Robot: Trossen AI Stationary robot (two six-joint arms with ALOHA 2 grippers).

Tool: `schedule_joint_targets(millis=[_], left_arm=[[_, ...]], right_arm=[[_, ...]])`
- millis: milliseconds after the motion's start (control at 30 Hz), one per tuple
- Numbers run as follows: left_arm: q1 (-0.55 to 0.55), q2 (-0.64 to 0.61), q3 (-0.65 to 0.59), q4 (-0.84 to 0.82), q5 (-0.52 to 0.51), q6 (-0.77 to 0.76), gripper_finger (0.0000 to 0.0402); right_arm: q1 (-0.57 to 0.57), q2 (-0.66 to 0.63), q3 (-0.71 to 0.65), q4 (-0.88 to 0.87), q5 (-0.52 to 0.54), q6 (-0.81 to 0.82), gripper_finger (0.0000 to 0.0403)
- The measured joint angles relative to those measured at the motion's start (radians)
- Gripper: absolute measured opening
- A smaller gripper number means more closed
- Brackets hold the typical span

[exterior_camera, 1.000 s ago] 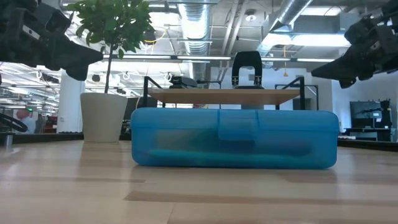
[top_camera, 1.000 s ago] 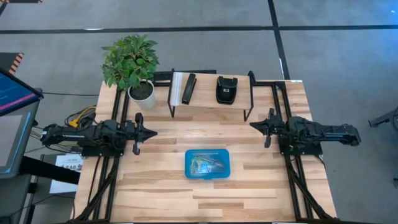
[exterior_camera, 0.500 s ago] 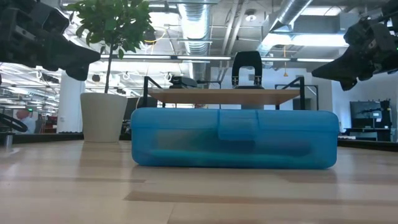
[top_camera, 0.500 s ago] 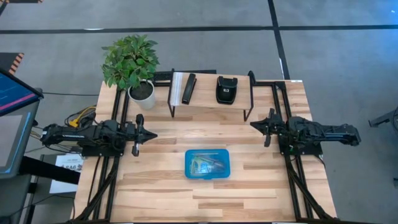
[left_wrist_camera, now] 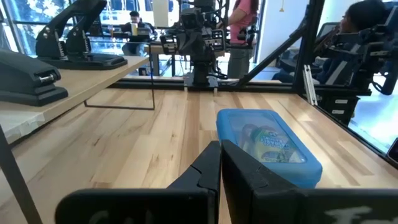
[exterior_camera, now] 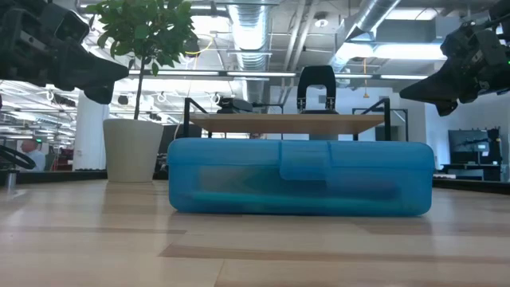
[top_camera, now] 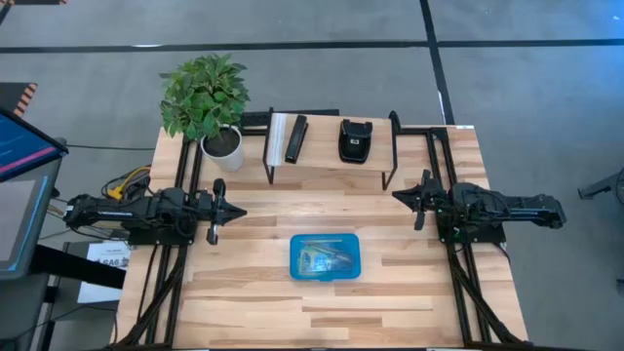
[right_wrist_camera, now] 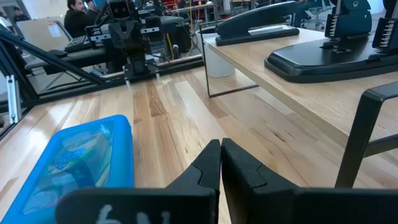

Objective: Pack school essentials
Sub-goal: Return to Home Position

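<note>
While both arms hang idle over the wooden table point(top_camera: 292, 312), the closed blue box point(top_camera: 295, 268) serves as the reference point for everything else. Far to the left of the box, off the table edge, stands a tilted monitor point(top_camera: 19, 146). The left gripper point(top_camera: 240, 208) hovers to the left of the box and slightly behind it, well apart from it; its fingers point(left_wrist_camera: 211, 163) are pressed together and hold nothing. Behind the box and to its left stands a potted plant point(top_camera: 203, 93) in a white pot point(top_camera: 222, 144). Directly behind the box stands a low wooden shelf point(top_camera: 327, 161) on black legs, carrying a long black bar point(top_camera: 295, 138) and, further right, a stubby black hole punch point(top_camera: 353, 139). The school essentials point(top_camera: 327, 258) lie inside the box and show through its translucent lid as pale green and yellow shapes; single items cannot be told apart. The right gripper point(top_camera: 395, 197) hovers to the right of the box and slightly behind it, also well apart, with its fingers point(right_wrist_camera: 211, 160) together and empty. Nothing stands between either gripper and the box. Around the table lies a grey floor crossed by dark lines; the low view shows ceiling ducts and pipes behind the box. The wrist views show people point(left_wrist_camera: 239, 25) at desks beyond the table.
</note>
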Motion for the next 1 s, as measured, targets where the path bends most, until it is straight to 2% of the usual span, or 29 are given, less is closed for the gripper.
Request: schedule_joint_targets(millis=[200, 433, 1000], left_arm=[[0.0, 0.0, 0.0, 0.001, -0.056, 0.002, 0.0002], [0.0, 0.0, 0.0, 0.016, -0.141, 0.098, 0.0002], [0.0, 0.0, 0.0, 0.016, -0.143, 0.075, 0.0002]], right_arm=[[0.0, 0.0, 0.0, 0.0, 0.0, 0.0, 0.0037], [0.0, 0.0, 0.0, 0.0, 0.0, 0.0, 0.0037], [0.0, 0.0, -0.001, 0.0, 0.0, 0.0, 0.0037]])
